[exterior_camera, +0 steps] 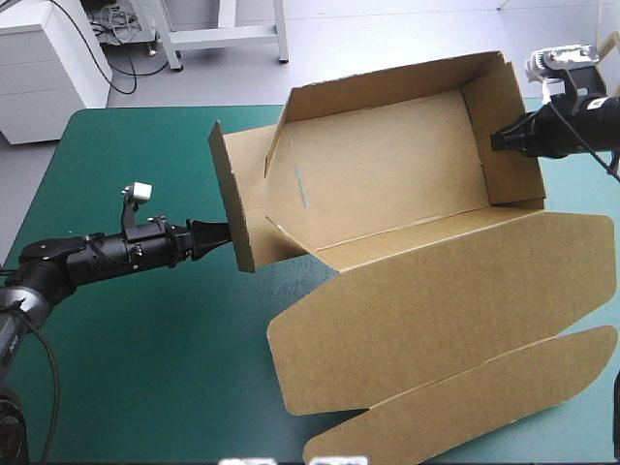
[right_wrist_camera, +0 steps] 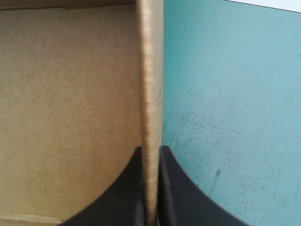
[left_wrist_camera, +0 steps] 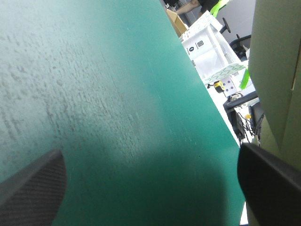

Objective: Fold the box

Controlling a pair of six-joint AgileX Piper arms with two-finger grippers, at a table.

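Note:
The brown box (exterior_camera: 387, 165) stands at the table's far right with its back and side walls raised. Its lid (exterior_camera: 436, 300) lies flat toward the front, ending in a long rounded flap (exterior_camera: 465, 407). My right gripper (exterior_camera: 496, 141) is shut on the right wall; in the right wrist view the board's edge (right_wrist_camera: 151, 70) runs up between the black fingers (right_wrist_camera: 151, 150). My left gripper (exterior_camera: 225, 235) is at the outer face of the left end flap (exterior_camera: 237, 194). In the left wrist view it (left_wrist_camera: 150, 155) stands open, with the brown board (left_wrist_camera: 277, 70) beside one finger.
The teal-green cover (exterior_camera: 145, 339) stretches around and in front of the left arm. The lid and its rounded flap take up the table's front right. Beyond the far edge stand a white cabinet (exterior_camera: 39, 58) and table legs.

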